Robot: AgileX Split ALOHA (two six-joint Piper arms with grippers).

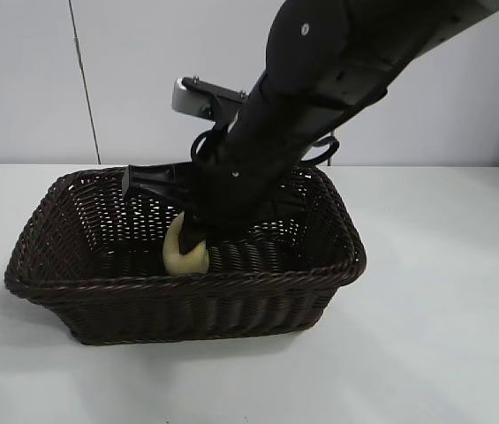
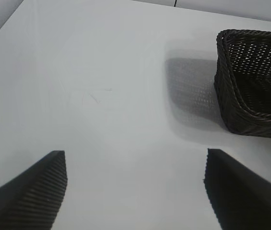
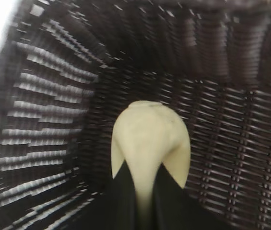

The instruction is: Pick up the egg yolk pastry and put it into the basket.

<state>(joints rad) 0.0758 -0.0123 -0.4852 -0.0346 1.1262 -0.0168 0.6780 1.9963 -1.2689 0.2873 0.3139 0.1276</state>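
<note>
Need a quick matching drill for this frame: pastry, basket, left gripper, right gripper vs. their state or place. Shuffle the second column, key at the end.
Things:
1. egg yolk pastry
2. basket
3. left gripper
4. right gripper

States:
A. fingers wide apart, holding nothing, over bare table beside the basket
B. dark woven wicker, standing on the white table
C. reached down inside the basket, fingers pinching something pale
D. pale yellow, squeezed between two black fingers, low inside the basket

Pairs: 1-D, 2-B, 3-A, 4-C

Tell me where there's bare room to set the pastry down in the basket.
The basket floor is bare left of the egg yolk pastry toward the left wall. The middle is crowded by the right gripper, shut on the pastry.
</note>
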